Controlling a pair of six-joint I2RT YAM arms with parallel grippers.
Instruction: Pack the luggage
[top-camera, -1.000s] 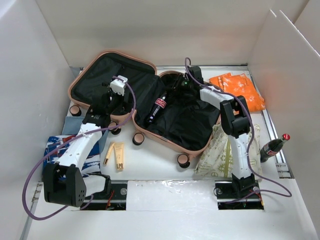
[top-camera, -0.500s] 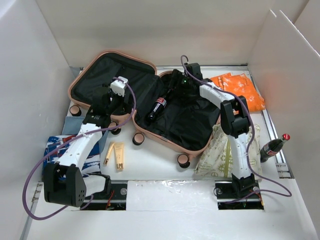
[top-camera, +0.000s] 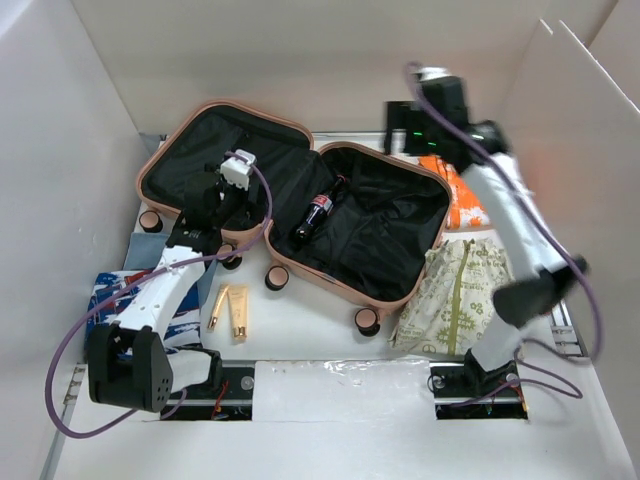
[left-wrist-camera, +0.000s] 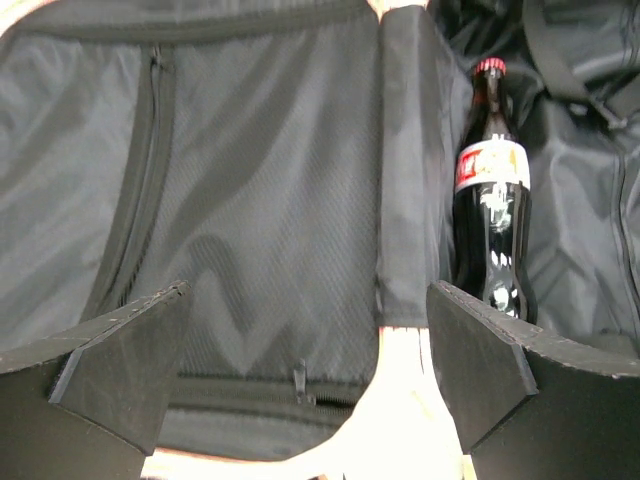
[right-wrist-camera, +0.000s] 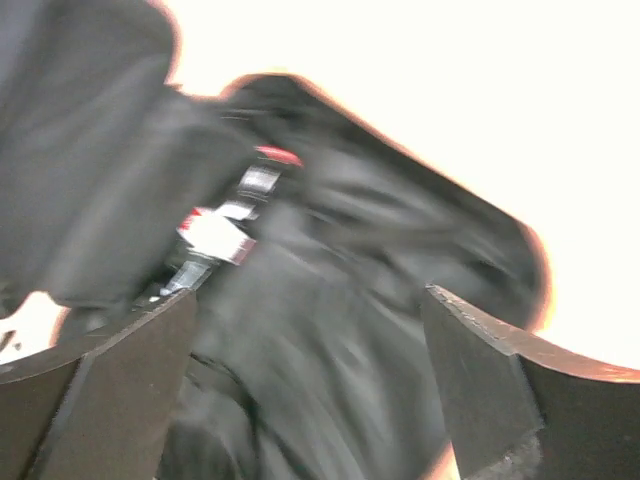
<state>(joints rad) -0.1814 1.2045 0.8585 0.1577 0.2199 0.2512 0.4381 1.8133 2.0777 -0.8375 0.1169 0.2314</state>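
Open mid-table lies the salmon-pink hard-shell suitcase, a dark glass cola bottle in its right half by the hinge. The left gripper hovers over the left half, jaws spread; the right gripper, raised at the far side, is spread too.

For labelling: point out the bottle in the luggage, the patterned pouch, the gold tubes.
bottle (top-camera: 319, 209), top view, red label.
pouch (top-camera: 436, 300), top view, cloth left of zip.
tubes (top-camera: 239, 312), top view, middle of the wider one.
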